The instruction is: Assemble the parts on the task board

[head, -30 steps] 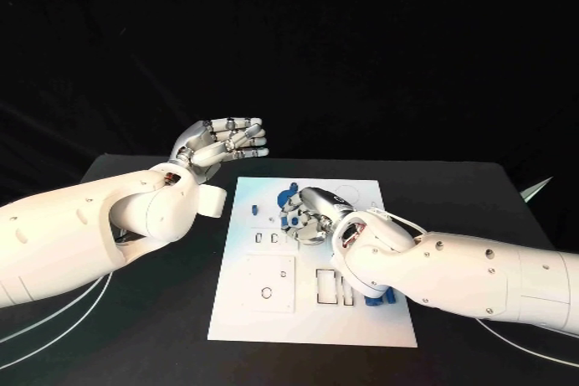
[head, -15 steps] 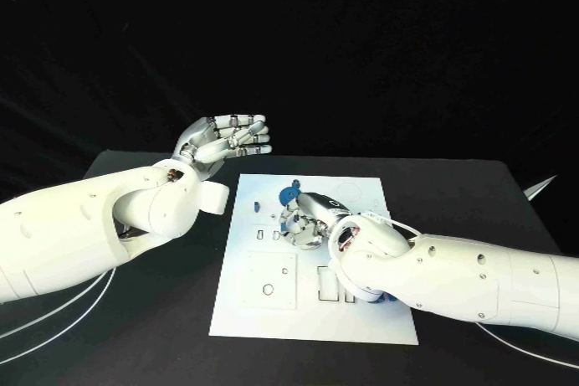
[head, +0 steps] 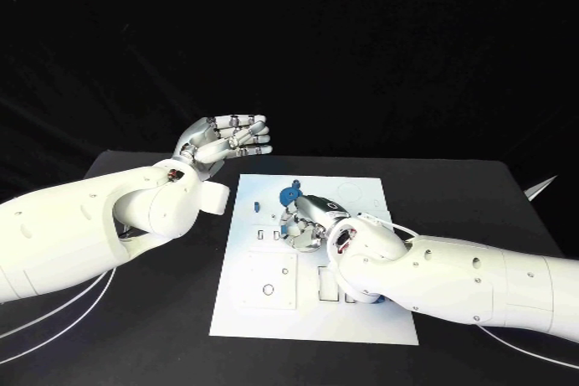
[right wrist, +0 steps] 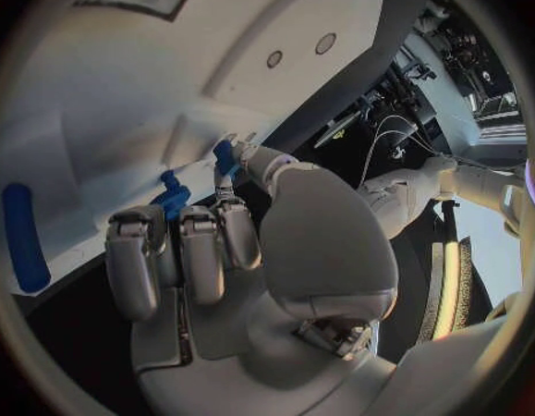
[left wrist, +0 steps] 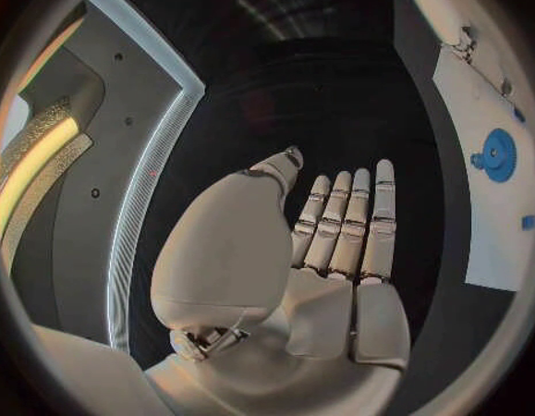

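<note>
My left hand [head: 226, 140] is raised above the table's [head: 145, 319] far edge, left of centre, off the task board [head: 311, 315], palm up, fingers loosely spread and holding nothing; my left wrist view shows them nearly straight side by side [left wrist: 342, 226]. From there I also see a blue gear [left wrist: 498, 154] on the board's far part. My right hand [head: 311, 221] rests low over the board's middle, fingers curled down [right wrist: 180, 254]. My right wrist view shows a small blue part [right wrist: 224, 157] at the fingertips; whether I grip it I cannot tell. A long blue part [right wrist: 25, 236] lies apart on the board.
</note>
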You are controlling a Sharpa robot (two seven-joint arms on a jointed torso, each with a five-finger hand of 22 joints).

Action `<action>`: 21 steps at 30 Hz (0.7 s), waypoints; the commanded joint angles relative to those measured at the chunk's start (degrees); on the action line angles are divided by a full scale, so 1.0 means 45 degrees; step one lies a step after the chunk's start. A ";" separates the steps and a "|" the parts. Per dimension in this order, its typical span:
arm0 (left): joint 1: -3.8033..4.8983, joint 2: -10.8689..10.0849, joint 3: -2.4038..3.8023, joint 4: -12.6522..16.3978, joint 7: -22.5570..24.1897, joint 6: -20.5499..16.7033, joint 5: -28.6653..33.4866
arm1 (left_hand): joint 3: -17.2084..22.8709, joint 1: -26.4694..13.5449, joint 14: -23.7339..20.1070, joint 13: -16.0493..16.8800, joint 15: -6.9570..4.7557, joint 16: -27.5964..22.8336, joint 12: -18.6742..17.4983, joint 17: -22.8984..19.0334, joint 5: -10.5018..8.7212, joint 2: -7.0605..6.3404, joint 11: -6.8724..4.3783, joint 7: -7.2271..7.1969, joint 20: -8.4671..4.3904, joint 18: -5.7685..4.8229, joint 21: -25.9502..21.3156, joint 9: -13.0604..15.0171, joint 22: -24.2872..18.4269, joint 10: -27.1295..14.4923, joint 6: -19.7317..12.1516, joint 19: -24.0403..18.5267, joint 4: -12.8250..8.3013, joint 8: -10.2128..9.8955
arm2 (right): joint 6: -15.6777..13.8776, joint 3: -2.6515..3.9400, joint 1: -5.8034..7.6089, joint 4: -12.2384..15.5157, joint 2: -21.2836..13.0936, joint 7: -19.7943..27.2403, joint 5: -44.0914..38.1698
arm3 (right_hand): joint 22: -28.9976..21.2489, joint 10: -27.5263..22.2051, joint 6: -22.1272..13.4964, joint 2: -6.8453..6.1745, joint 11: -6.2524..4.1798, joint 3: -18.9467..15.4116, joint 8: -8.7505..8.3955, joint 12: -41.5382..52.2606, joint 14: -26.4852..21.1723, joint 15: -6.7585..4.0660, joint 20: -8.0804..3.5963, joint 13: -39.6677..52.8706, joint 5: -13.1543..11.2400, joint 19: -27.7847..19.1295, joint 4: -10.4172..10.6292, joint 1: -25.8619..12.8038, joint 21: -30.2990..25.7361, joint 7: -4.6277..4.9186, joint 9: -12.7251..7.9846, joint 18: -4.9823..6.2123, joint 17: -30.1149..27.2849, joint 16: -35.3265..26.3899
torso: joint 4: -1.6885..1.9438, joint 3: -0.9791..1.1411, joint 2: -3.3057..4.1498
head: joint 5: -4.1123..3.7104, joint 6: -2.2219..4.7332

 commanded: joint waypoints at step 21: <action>0.0008 -0.0027 0.0010 0.0051 0.0035 0.0257 -0.0050 | 0.0039 0.0026 -0.0122 0.0002 -0.0012 -0.0086 -0.0027 0.0033 -0.0048 -0.0016 0.0018 0.0689 0.0007 0.0145 0.0021 0.0004 -0.0028 0.0141 0.0063 0.0059 -0.0019 0.0052 | 0.0243 -0.0049 -0.0085 -0.0217 0.0173 -0.0071 -0.0596 | 0.3166 -0.0149 -0.0253 -0.0182 0.0080 -0.0065 -0.0007 -0.0170 0.1350 0.0090 0.0068 0.1224 -0.0251 0.1249 0.0058 -0.0294 -0.0098 0.0082 0.0349 -0.0023 0.3351 0.0052 | -0.0009 0.0009 0.0002 | -0.0010 -0.0131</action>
